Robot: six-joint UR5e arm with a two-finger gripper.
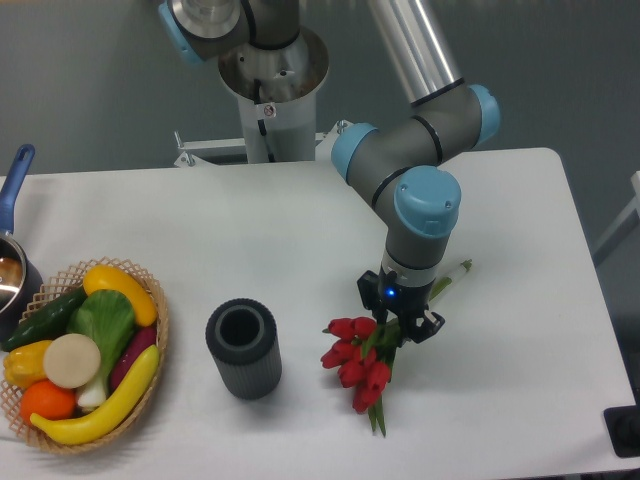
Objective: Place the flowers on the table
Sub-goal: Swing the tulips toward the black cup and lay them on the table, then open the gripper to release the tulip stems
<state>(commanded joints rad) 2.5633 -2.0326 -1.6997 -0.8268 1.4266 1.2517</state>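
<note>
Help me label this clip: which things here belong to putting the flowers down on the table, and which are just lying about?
Part of the job:
flowers
table
gripper, shut on the flowers

Just lying about:
dark ribbed vase
wicker basket of fruit and vegetables
pot at the left edge

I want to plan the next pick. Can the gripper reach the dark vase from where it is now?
Probably yes: the gripper is shut on the flowers, but the vase stands apart with bare table between.
</note>
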